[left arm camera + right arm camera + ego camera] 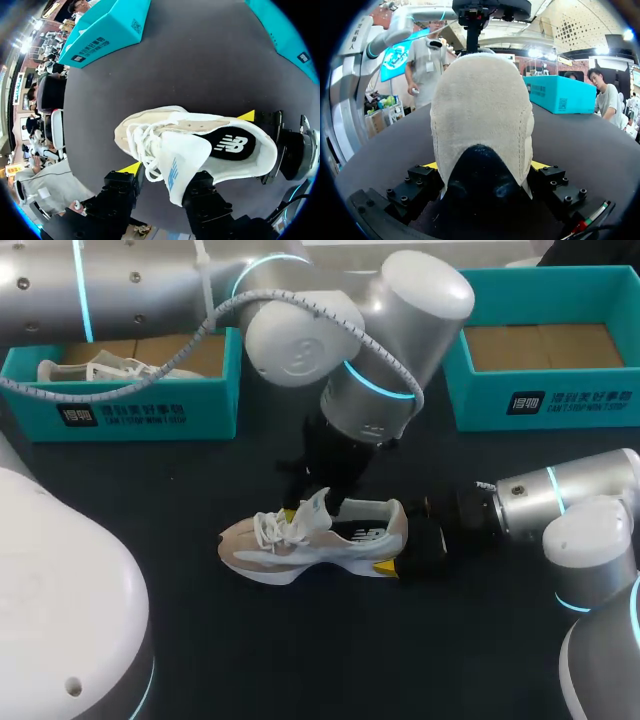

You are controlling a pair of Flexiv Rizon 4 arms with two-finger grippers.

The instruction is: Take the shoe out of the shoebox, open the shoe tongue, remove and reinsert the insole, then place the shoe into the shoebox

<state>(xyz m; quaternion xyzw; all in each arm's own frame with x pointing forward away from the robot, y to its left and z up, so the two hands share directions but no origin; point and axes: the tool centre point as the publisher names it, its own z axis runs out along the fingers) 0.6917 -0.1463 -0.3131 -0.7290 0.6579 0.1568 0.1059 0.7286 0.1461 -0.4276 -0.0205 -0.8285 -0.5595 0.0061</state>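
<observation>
Head view: shoe point(300, 545) stands on its sole on the tabletop point(300, 660), outside both boxes, held at the heel.
Its toe points to my left, and the right fingers point(542, 165) are clamped on the heel from both sides, yellow tips against its flanks. The tongue point(182, 160) is raised and leans against one of the left fingers point(131, 169), which stand apart over the laces point(142, 142) without pinching anything. The dark insole point(232, 144) lies inside. Behind the shoe, well apart, are the left box point(140, 405), holding a second shoe point(100, 368), and the right box point(560, 405).
</observation>
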